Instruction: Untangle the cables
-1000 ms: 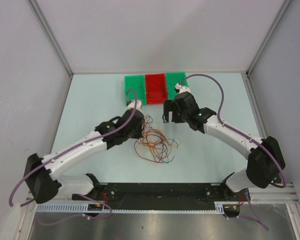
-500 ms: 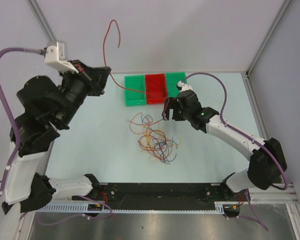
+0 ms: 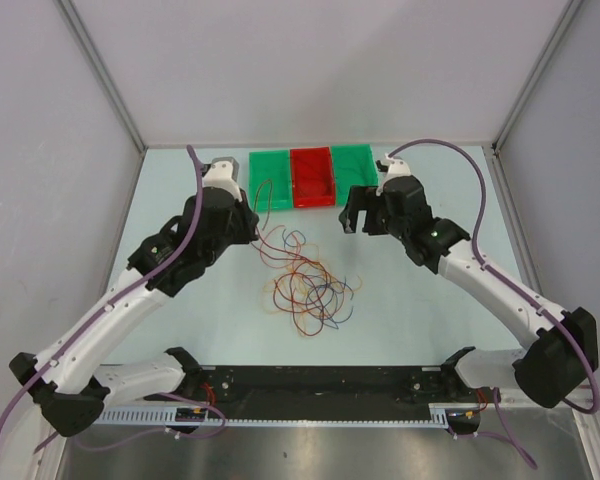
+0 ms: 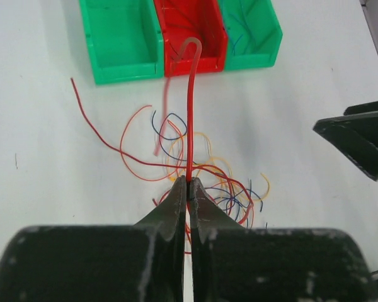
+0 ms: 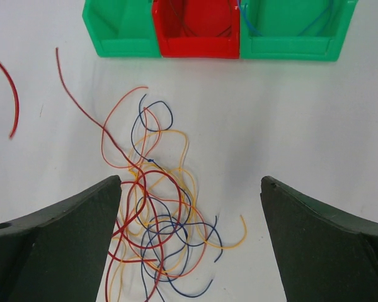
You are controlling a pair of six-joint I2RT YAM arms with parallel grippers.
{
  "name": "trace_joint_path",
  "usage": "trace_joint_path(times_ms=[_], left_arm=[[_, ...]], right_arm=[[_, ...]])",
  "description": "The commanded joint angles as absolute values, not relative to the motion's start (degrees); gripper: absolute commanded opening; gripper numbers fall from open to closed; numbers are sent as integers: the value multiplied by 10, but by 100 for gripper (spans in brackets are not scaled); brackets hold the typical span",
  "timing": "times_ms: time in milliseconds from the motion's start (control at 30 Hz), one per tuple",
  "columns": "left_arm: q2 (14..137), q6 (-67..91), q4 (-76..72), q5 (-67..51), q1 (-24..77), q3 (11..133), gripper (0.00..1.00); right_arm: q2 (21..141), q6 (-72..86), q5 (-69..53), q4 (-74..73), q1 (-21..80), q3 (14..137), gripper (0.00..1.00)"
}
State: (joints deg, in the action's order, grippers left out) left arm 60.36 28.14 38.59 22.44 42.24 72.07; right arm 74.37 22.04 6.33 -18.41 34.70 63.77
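Note:
The cables (image 3: 305, 285) lie as a loose tangle of red, orange, yellow and blue loops mid-table, seen too in the left wrist view (image 4: 205, 179) and the right wrist view (image 5: 157, 214). My left gripper (image 3: 250, 222) hovers left of the tangle's far end, near the bins. It is shut (image 4: 189, 182) on one red cable (image 4: 190, 107), which stands up from the jaws and curls over at its tip. My right gripper (image 3: 358, 215) hangs open (image 5: 190, 182) above the tangle's right side, with nothing between its fingers.
Three bins stand in a row at the back: a green bin (image 3: 270, 178), a red bin (image 3: 311, 176) and a second green bin (image 3: 352, 165) with blue wires (image 5: 290, 25) inside. Grey walls close the table on three sides.
The left arm, raised high with the red cable half a second ago, has come back down beside the bins, still gripping it. The right gripper has shifted back and right.

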Motion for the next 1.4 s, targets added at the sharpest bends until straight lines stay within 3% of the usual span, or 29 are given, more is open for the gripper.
trace_joint_path(times_ms=[0,533,1367], left_arm=[[584,315,330,171,388,696,1],[645,308,308,90,311,701,0],[660,301,309,80,301,712,0]], right_arm=[[705,190,6,-150,344,614,95],[718,124,-126,-25,415,560,90],[774,105,-171,40,432,567,89]])
